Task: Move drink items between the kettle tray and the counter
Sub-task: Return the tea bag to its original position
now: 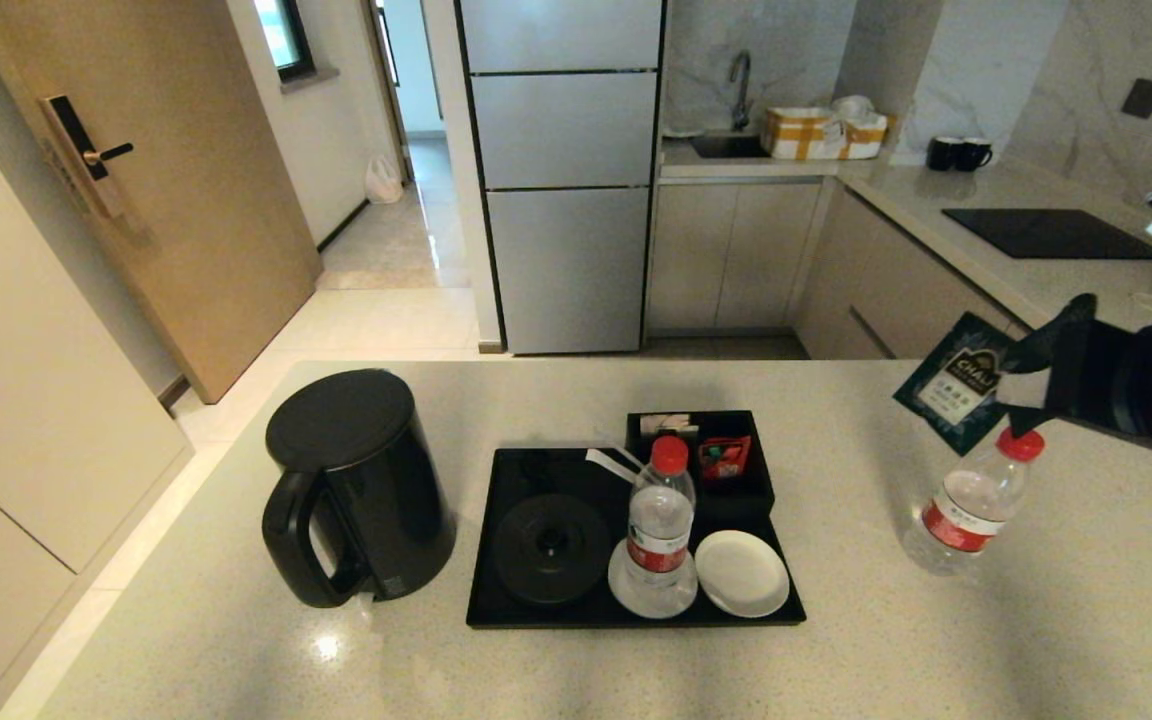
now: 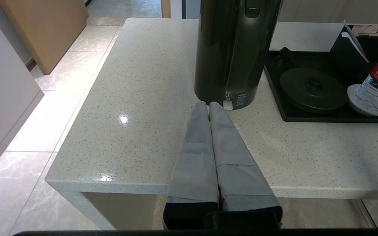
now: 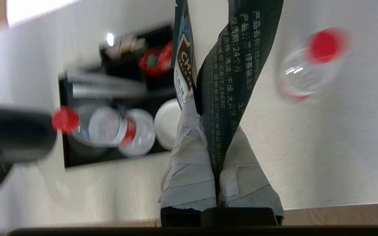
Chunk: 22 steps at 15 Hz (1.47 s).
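My right gripper (image 1: 1021,385) hangs above the counter (image 1: 836,660) at the far right, shut on a dark teal CHAI sachet (image 1: 956,385). The right wrist view shows the sachet (image 3: 238,65) twisted and pinched between the taped fingers (image 3: 189,157). One red-capped water bottle (image 1: 971,500) stands on the counter just below it. Another bottle (image 1: 660,520) stands on a white coaster in the black kettle tray (image 1: 496,600). My left gripper (image 2: 208,105) is shut and empty, parked low at the counter's near edge, in front of the kettle (image 2: 235,49).
The black kettle (image 1: 356,480) stands on the counter left of the tray. The tray holds a round kettle base (image 1: 549,548), a bare white coaster (image 1: 741,572) and a compartment box (image 1: 736,495) with a red packet. Bare counter lies around the right bottle.
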Available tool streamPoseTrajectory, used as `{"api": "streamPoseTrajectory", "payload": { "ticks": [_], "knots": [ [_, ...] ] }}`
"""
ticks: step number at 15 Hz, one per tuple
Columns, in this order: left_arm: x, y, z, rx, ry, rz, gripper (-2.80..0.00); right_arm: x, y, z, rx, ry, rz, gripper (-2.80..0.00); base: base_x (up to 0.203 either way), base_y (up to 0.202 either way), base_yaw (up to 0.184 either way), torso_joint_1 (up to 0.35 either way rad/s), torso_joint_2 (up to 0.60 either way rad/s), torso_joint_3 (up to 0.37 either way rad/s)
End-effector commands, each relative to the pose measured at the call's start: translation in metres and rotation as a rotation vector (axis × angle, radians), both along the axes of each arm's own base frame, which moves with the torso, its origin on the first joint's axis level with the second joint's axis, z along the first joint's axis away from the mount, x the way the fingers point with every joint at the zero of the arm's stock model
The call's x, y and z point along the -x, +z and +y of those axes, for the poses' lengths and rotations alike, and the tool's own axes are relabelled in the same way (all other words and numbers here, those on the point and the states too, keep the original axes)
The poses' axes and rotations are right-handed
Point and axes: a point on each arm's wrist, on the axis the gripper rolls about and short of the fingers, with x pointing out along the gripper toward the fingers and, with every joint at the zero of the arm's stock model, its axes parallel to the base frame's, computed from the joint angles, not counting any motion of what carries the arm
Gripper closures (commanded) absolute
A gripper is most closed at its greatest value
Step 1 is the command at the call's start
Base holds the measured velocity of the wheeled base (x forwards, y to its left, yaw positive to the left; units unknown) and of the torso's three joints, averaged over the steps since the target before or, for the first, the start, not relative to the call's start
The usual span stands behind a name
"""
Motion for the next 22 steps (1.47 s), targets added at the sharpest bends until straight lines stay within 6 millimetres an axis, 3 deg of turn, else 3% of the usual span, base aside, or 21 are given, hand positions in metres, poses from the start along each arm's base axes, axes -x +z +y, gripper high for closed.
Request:
{"api": "streamPoseTrajectory", "payload": {
  "ticks": [1, 4, 8, 10, 15, 22],
  "knots": [
    [0.0, 0.0, 0.0, 0.001, 0.0, 0.002, 0.0, -0.026, -0.025, 0.023, 0.034, 0.033, 0.093, 0.0, 0.0, 0.0, 0.0, 0.0, 0.0, 0.0],
    [0.0, 0.0, 0.0, 0.001, 0.0, 0.002, 0.0, -0.056, -0.051, 0.048, 0.04, 0.06, 0.124, 0.0, 0.0, 0.0, 0.0, 0.0, 0.0, 0.0],
    [0.0, 0.0, 0.0, 0.001, 0.0, 0.002, 0.0, -0.087, -0.074, 0.066, 0.048, 0.065, 0.149, 0.0, 0.0, 0.0, 0.0, 0.0, 0.0, 0.0],
    [0.0, 0.0, 0.0, 0.001, 0.0, 0.002, 0.0, -0.103, -0.095, 0.075, 0.063, 0.064, 0.183, 0.0, 0.0, 0.0, 0.0, 0.0, 0.0, 0.0],
    [0.0, 0.0, 0.0, 0.001, 0.0, 0.002, 0.0, -0.133, -0.139, 0.09, 0.075, 0.067, 0.199, 0.0, 0.0, 0.0, 0.0, 0.001, 0.01, 0.001],
    [0.0, 0.0, 0.0, 0.001, 0.0, 0.002, 0.0, -0.163, -0.172, 0.099, 0.086, 0.051, 0.237, 0.0, 0.0, 0.0, 0.0, 0.0, 0.0, 0.0]
  ]
}}
